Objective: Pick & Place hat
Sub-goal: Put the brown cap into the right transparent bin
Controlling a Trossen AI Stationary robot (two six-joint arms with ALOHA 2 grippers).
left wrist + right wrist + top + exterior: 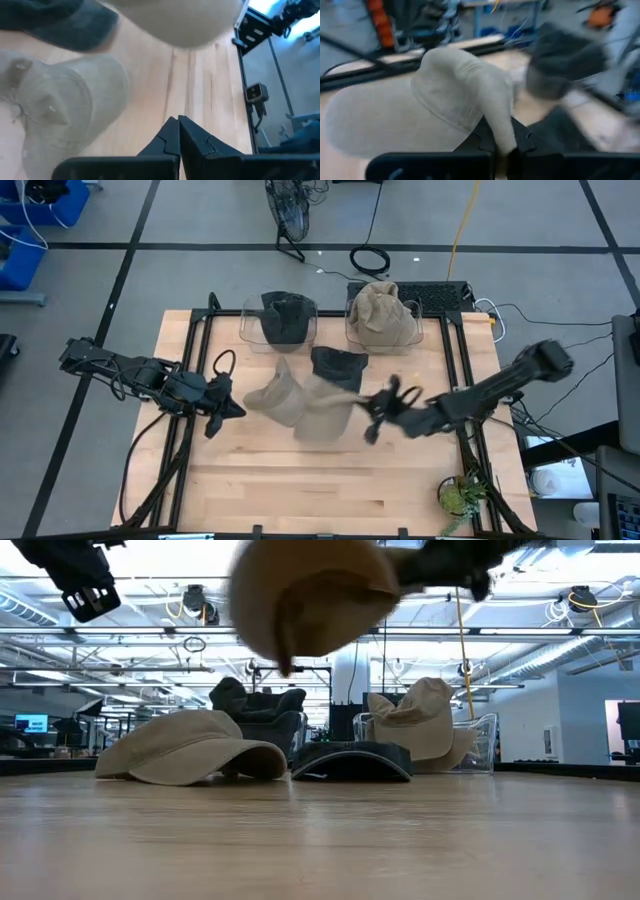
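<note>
Held in the air by my right gripper (368, 418) is a tan hat (322, 420); it floats high in the low view (310, 595) and fills the right wrist view (435, 105). A second tan hat (273, 394) (190, 748) (60, 110) lies brim-down on the table. Behind it a dark hat (338, 367) (350, 760) also rests on the wood. My left gripper (222, 406) (178, 134) is shut and empty, hovering left of the lying tan hat. My right gripper pinches a fold of the tan hat's cloth at its edge (501, 131) between both fingers. It comes at it roughly level from the table's right side. The hat is lifted clear of the table and bulges out beyond the fingertips toward the left.
Two clear bins stand at the far edge: the left bin (252, 330) holds a dark hat (287, 317), the right bin (352, 330) holds tan hats (382, 315). A small plant (462, 495) sits at the near right corner. Bare wood stretches along the near side.
</note>
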